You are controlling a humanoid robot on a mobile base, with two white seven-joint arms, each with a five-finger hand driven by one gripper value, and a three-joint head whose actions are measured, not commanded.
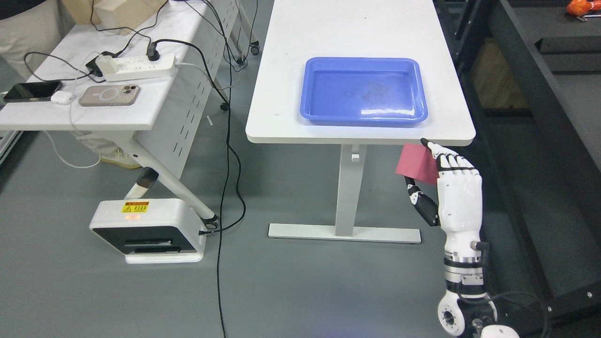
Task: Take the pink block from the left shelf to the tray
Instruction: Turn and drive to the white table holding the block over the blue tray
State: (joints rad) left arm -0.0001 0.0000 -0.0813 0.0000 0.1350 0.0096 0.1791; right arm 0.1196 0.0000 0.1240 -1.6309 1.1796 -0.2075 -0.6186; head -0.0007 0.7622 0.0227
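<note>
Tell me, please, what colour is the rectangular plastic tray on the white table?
The rectangular plastic tray is blue, seen best in the head view.

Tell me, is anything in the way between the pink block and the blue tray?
No. The right hand holds the pink block just short of the white table's front edge, while the blue tray sits on top, empty. The block likely has to move forward over that edge first.
</note>
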